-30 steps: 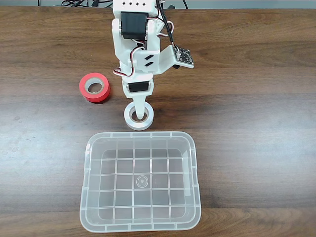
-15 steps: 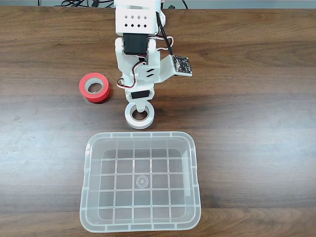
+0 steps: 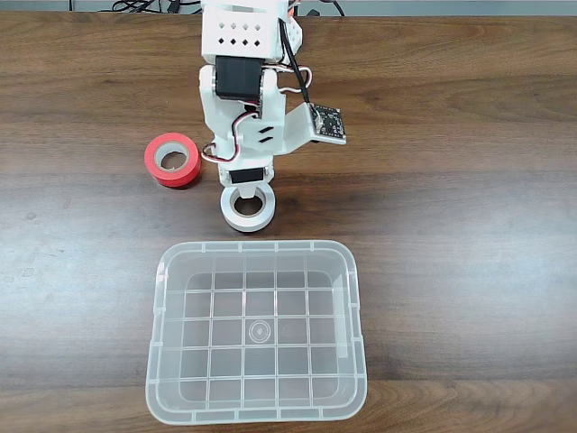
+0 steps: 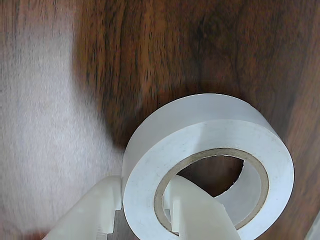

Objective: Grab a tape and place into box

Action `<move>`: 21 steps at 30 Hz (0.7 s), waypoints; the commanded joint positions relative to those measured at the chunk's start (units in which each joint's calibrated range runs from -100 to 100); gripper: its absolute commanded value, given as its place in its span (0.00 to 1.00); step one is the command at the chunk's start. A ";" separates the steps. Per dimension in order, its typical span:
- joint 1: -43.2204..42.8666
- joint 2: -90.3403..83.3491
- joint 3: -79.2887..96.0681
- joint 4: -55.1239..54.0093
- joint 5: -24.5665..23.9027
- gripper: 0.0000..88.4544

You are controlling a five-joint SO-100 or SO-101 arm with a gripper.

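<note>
The white tape [image 3: 248,210] sits on the wooden table just beyond the far rim of the clear box [image 3: 160,298], which holds nothing. My gripper [image 3: 245,193] comes down on the tape from the far side. In the wrist view the gripper [image 4: 142,194] straddles the wall of the tape [image 4: 210,135]. One finger [image 4: 97,215] presses the outside and the other finger [image 4: 192,212] sits inside the hollow centre. The jaws are shut on the wall. The tape looks slightly tilted, with a shadow under it.
A red roll with a grey core [image 3: 173,159] lies to the left of the arm in the fixed view. Cables run along the table's far edge [image 3: 144,7]. Bare wood stretches to the right of the arm and on both sides of the box.
The arm has drawn back toward its base. The white tape has shifted a little left and away from the box along with the fingers.
</note>
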 commanded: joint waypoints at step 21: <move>0.37 -26.13 -34.62 16.78 -0.18 0.08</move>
